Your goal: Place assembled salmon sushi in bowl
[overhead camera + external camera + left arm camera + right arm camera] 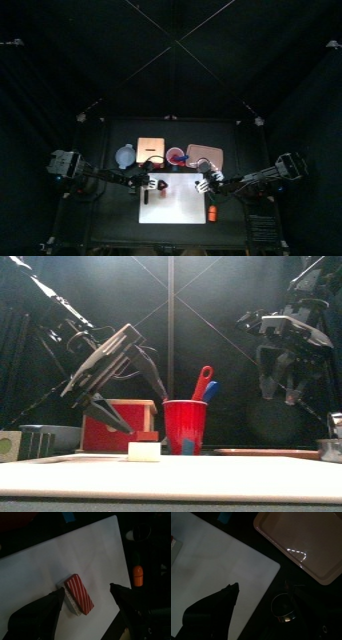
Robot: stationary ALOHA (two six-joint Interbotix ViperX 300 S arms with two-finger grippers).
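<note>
The assembled salmon sushi [79, 594], a small white rice block topped with red-and-white striped fish, lies on the white board [47, 567] near its left end. From the front it shows as a small white block [143, 452] with a red slab on top. My left gripper [88, 591] is open and tilted down over it, one jaw on each side and neither touching. My right gripper [281, 384] hangs open above the board's right end, holding nothing. A small round metal-rimmed bowl [286, 608] sits just off the board's right edge.
An orange cylinder-like item [137, 575] lies on the table beyond the board's edge. Behind the board stand a red cup [185, 426] with utensils, a red box [118, 424] and a pinkish tray [304, 542].
</note>
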